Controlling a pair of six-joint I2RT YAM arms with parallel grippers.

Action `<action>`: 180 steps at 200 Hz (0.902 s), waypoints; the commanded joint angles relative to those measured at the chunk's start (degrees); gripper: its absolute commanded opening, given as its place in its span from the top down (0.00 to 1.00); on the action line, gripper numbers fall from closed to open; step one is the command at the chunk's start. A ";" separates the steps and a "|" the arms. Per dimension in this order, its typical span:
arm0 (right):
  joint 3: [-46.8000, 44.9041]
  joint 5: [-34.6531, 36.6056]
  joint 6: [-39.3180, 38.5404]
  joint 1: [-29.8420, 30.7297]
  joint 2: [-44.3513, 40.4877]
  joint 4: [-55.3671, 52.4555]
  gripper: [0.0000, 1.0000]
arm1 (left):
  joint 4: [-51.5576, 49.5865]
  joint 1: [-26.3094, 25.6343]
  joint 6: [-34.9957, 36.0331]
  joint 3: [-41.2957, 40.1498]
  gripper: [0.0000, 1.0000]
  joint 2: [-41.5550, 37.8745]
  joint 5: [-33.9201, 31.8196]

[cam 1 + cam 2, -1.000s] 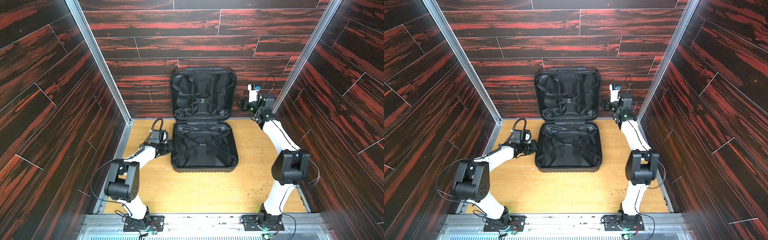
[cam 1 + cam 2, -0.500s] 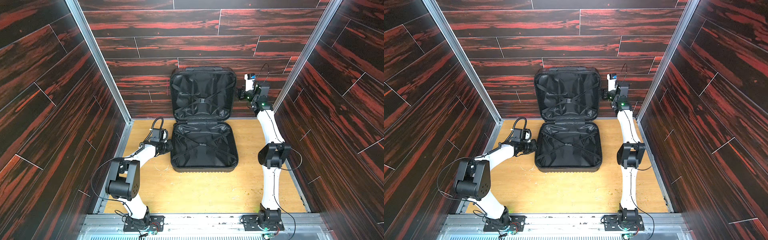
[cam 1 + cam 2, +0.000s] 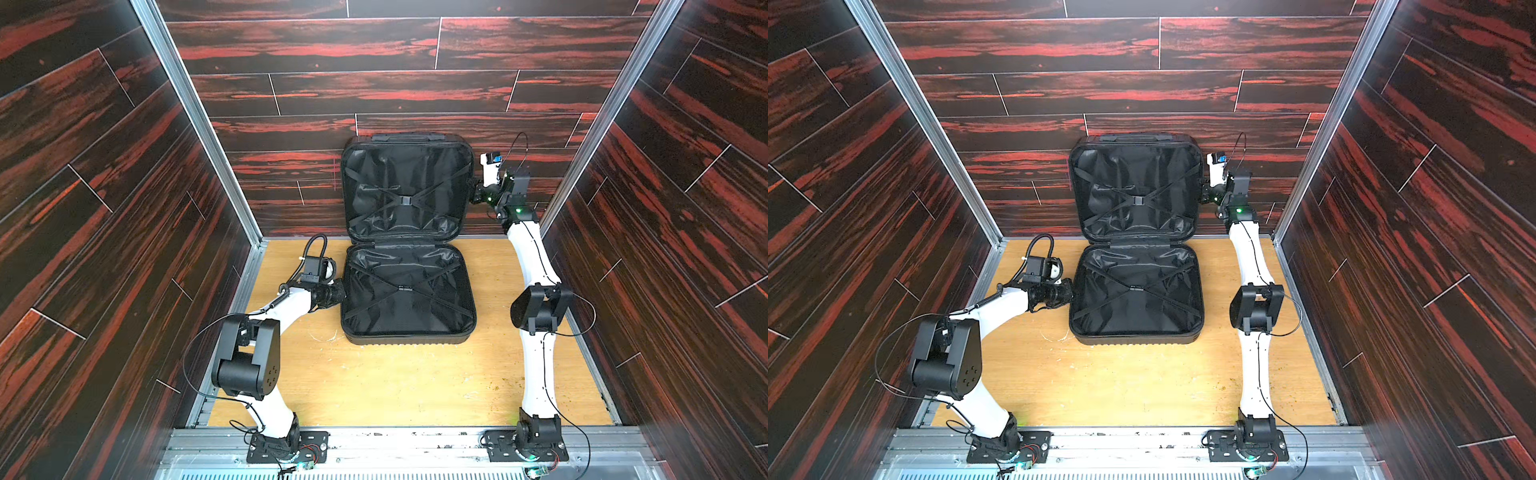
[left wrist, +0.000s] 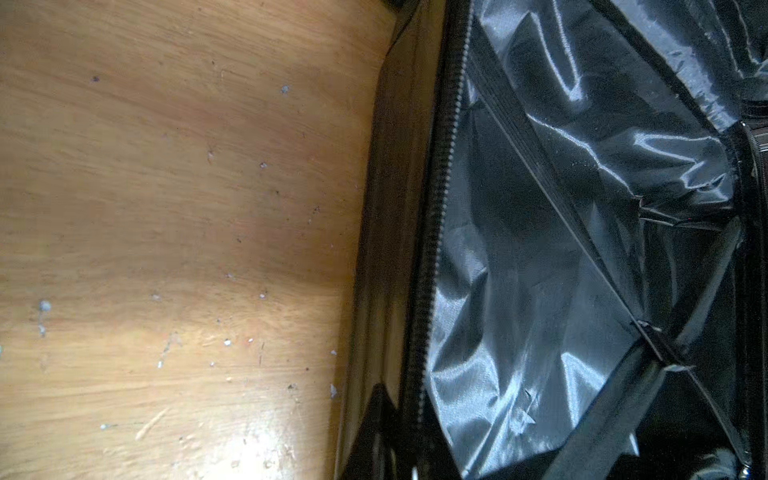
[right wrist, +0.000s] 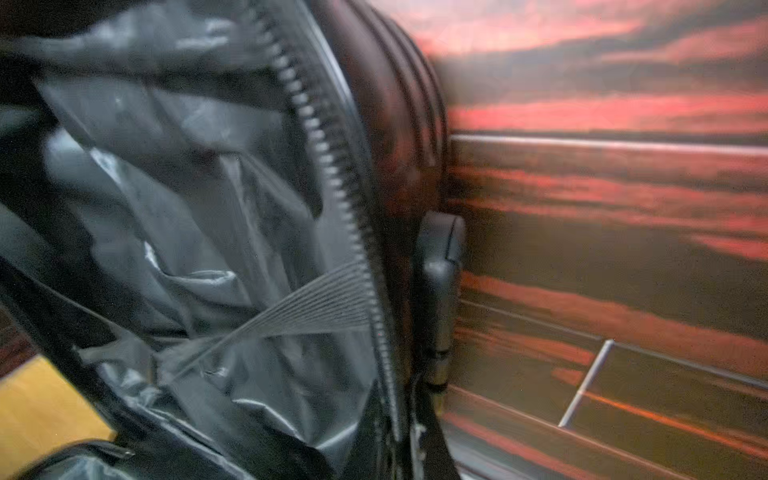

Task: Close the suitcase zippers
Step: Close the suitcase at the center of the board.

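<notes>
So there's one suitcase point(image 3: 409, 291) here, wide open, which gives two shells to count: one lies flat on the wooden floor point(image 3: 374, 382), the other stands upright from the flat shell's far edge against the back wall point(image 3: 374, 95). Each shell has black lining with one X of crossed straps, so two Xs total, and I can see one handle point(image 3: 401, 136) on the upright shell's top edge. There are two arms, one on either side of the suitcase. The left gripper point(image 3: 341, 293) is at the flat shell's left rim, clenched onto that rim; in the left wrist view the zipper track point(image 4: 436, 216) runs down between its dark fingertips point(image 4: 374, 419). The right gripper point(image 3: 473, 197) sits against the upright shell's right rim, but that wrist shot is blurry and I honestly can't tell whether it's pinching anything. The teeth point(image 5: 332, 166) there are bare, so the zippers aren't done up at all.
</notes>
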 commanded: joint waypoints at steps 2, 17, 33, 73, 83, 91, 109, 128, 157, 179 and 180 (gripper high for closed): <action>-0.27 -2.00 -0.93 1.00 -0.32 -1.90 1.00 | 3.34 -0.58 -5.09 -1.16 1.00 2.60 1.13; -2.20 -3.13 -1.73 1.72 -2.72 -2.90 1.00 | 4.81 -0.58 -6.74 -2.06 1.00 2.30 -0.04; -6.19 -3.95 -2.87 2.78 -6.40 -3.37 1.00 | 6.02 -0.58 -7.89 -3.05 1.00 1.77 -1.62; -24.88 -2.96 -3.83 5.08 -19.72 0.89 1.00 | 7.62 -0.58 -8.16 -4.97 1.00 -0.47 -3.23; -32.31 -2.29 -3.62 5.45 -24.28 4.23 1.00 | 7.72 -0.58 -7.74 -5.18 1.00 -0.77 -3.27; -38.64 -1.79 -3.24 5.64 -28.06 7.40 1.00 | 7.57 -0.58 -7.43 -5.24 1.00 -0.95 -3.48; -51.80 -1.44 -1.75 5.75 -36.44 14.26 1.00 | 7.12 -0.58 -6.53 -5.29 1.00 -1.35 -3.81; -62.84 -0.77 -0.24 5.99 -43.57 18.31 1.00 | 6.25 -0.57 -5.47 -5.45 1.00 -2.03 -4.30; -76.28 0.58 1.84 6.80 -52.19 21.00 1.00 | 5.38 -0.58 -3.75 -7.01 1.00 -4.73 -5.15; -83.94 2.53 3.66 7.87 -57.67 21.06 0.97 | 4.80 -0.58 -1.91 -8.40 1.00 -7.10 -5.79; -84.29 2.65 3.78 7.91 -57.92 21.01 0.97 | 4.72 -0.58 -1.82 -8.51 1.00 -7.19 -5.87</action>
